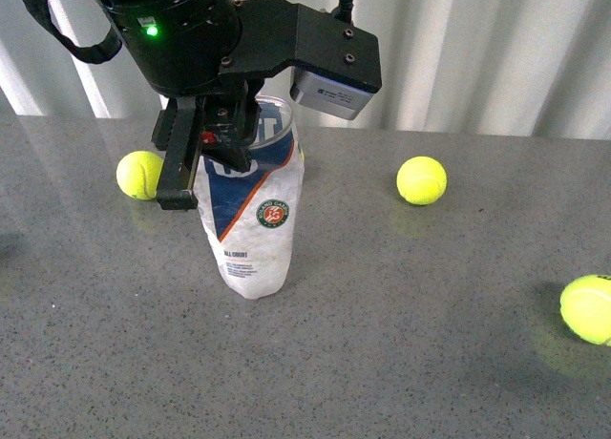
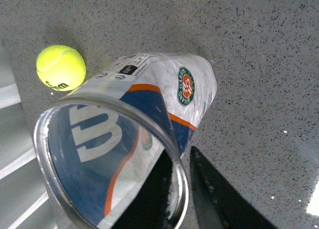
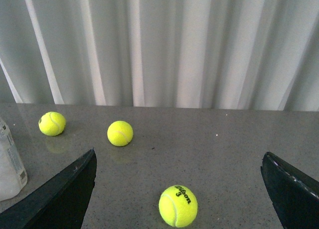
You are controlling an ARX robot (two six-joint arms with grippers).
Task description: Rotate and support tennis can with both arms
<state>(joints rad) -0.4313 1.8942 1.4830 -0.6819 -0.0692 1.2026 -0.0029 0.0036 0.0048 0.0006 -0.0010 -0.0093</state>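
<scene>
Front view looks down across the worktop (image 1: 401, 344). Left wrist view looks steeply down, close to the tennis can (image 2: 124, 154). Right wrist view looks level toward the curtain (image 3: 164, 45); all share the worktop.

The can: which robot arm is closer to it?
Left. The left gripper grips the can's open rim. The right gripper hangs open, apart from it, near a ball.

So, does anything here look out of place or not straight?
Yes. The tennis can is empty and stands upright, with the left gripper at its open rim. Four tennis balls lie loose on the table.
</scene>
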